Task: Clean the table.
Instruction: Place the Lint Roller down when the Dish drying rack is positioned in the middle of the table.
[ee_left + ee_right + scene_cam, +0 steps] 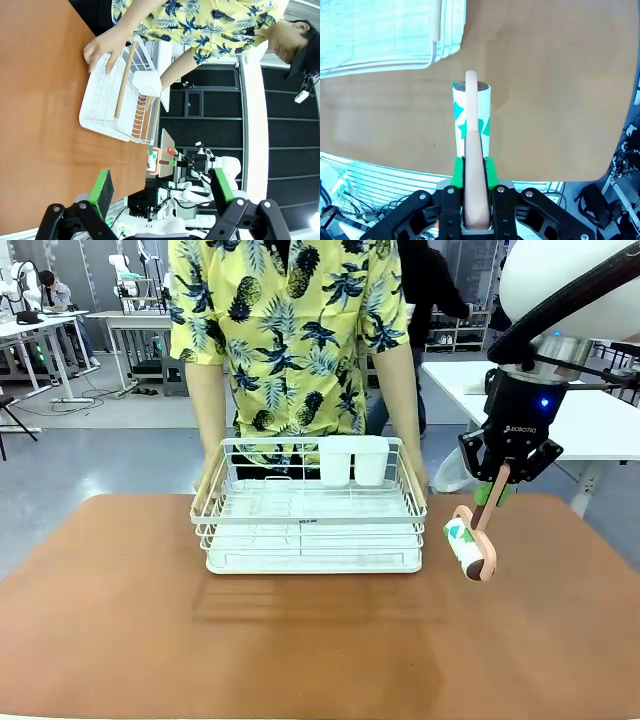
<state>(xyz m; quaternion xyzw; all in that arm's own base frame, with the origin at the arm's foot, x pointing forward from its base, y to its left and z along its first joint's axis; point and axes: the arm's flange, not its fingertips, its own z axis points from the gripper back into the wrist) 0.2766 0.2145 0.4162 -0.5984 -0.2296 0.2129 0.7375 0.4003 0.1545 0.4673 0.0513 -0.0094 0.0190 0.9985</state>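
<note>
The reddish-brown surface (300, 640) fills the foreground. At its far edge we see a white wire dish rack (310, 510) with two white cups (352, 460), a person's hands (102, 47) gripping the rack's sides. Above the surface, just right of the rack, we find the right hand (497, 490) clamped on the pink handle of a lint roller (470, 545). The left hand (162, 192) has its fingers apart, holding nothing.
</note>
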